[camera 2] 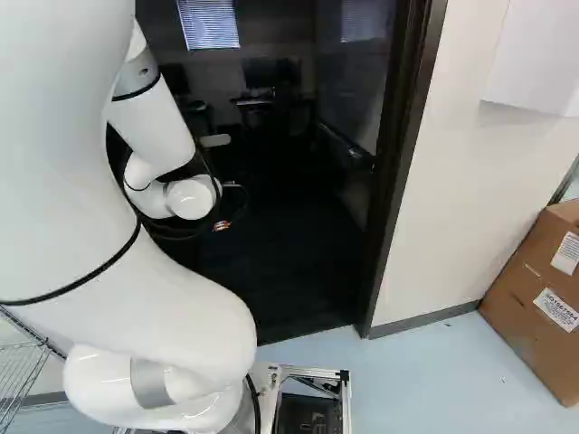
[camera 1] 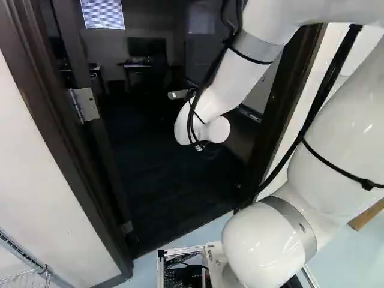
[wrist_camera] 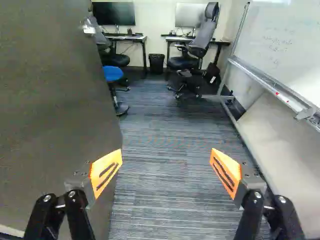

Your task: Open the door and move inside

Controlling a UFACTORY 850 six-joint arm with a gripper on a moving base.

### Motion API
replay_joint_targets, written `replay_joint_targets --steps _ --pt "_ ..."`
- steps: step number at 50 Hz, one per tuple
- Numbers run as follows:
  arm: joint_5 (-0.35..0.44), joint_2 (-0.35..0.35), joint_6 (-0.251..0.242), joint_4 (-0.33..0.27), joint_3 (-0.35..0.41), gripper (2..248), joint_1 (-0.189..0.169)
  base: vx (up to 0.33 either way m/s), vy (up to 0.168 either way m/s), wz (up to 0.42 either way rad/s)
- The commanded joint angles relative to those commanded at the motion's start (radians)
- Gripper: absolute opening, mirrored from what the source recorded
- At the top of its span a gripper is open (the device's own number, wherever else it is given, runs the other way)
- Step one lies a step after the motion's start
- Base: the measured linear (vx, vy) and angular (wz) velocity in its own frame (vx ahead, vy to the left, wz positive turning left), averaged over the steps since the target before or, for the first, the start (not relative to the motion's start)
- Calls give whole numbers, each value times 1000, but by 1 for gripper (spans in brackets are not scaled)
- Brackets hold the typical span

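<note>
Door (wrist_camera: 55, 100), swung inward within its frame (camera 2: 405, 136), stands upright to the robot's left, its tall free edge close by the left finger of the gripper (wrist_camera: 166, 161), whose fingers (wrist_camera: 226, 172) are spread wide, holding nothing.

Finely striped blue-grey carpet (wrist_camera: 172, 190) (rather corduroy-like), plain grey-brown door (wrist_camera: 50, 110), dark brown door frame (camera 2: 403, 136), bright blue seat (wrist_camera: 113, 73).

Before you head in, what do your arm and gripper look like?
My arm is white and rounded, with grey bands at some joints and black cables strapped along it by thin black ties. The gripper is black with grey mounts and two orange, wedge-shaped pads with dark slots.
</note>
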Motion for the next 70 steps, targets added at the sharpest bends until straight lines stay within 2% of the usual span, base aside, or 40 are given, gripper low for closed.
replay_joint_targets --steps 15,70 --pt "0 55 0 0 52 247 -28 0 0 0" --pt "0 58 0 0 55 247 -30 0 0 0"
